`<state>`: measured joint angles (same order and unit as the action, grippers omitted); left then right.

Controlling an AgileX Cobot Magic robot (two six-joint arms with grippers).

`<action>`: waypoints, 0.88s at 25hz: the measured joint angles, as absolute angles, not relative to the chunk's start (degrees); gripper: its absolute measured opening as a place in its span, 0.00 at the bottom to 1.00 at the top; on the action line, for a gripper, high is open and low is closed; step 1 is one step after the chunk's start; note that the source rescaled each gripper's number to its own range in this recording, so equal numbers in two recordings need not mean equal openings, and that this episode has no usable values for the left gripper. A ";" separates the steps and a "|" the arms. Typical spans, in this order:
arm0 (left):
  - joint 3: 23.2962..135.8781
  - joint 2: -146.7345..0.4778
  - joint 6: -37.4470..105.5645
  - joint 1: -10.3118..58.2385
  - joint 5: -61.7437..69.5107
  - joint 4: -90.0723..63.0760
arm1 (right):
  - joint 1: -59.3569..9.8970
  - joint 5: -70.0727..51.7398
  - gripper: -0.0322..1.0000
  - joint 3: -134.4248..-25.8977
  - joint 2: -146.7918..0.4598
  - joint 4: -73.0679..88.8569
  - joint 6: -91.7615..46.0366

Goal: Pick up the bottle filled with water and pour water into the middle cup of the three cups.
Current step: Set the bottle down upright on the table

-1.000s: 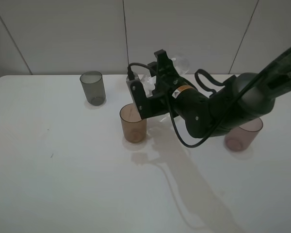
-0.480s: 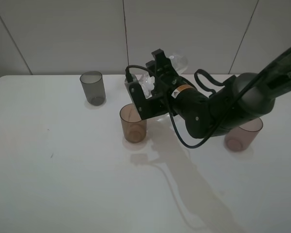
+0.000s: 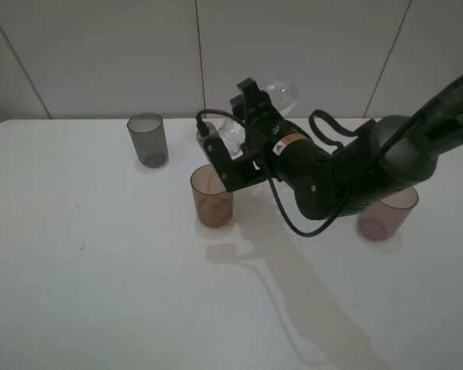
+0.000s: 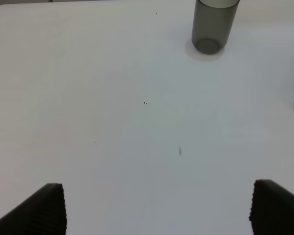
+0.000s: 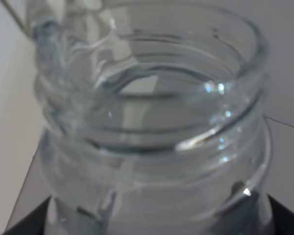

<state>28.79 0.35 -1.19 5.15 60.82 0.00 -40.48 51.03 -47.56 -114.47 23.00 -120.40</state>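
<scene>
My right gripper [image 3: 253,117] is shut on the clear bottle [image 3: 278,94] and holds it tilted above the table. The bottle's neck [image 3: 225,136] points down and left, just above and behind the amber-brown middle cup [image 3: 211,197]. The right wrist view is filled by the bottle's open threaded neck [image 5: 152,127], with water inside. The smoky grey cup [image 3: 147,139] stands at the back left and also shows in the left wrist view [image 4: 213,24]. The pinkish-mauve cup [image 3: 386,213] stands on the right, partly hidden by the right arm. My left gripper [image 4: 157,208] is open and empty over bare table.
The white table [image 3: 100,270] ends at a tiled wall [image 3: 100,54] behind the cups. The right arm [image 3: 347,173] stretches across the table from the right, between the amber and pinkish-mauve cups. The left arm is out of the exterior view.
My right gripper with the bottle has turned a little, bringing the neck closer over the amber cup. The cups have not moved.
</scene>
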 joint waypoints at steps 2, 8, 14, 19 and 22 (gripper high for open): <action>28.79 0.35 -1.19 5.15 60.82 0.00 | -40.48 51.18 0.05 -47.56 -114.47 22.80 -121.78; 28.79 0.35 -1.19 5.15 60.82 0.00 | -40.48 51.72 0.05 -47.56 -114.47 22.80 -123.75; 28.79 0.35 -1.19 5.15 60.82 0.00 | -40.48 52.03 0.05 -47.56 -114.47 22.32 -125.75; 28.79 0.35 -1.19 5.15 60.82 0.00 | -40.48 52.67 0.05 -47.56 -114.47 21.93 -126.82; 28.79 0.35 -1.19 5.15 60.82 0.00 | -40.48 53.37 0.05 -47.56 -114.47 21.74 -126.96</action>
<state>28.79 0.35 -1.19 5.15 60.82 0.00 -40.48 53.37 -47.56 -114.47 21.74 -126.96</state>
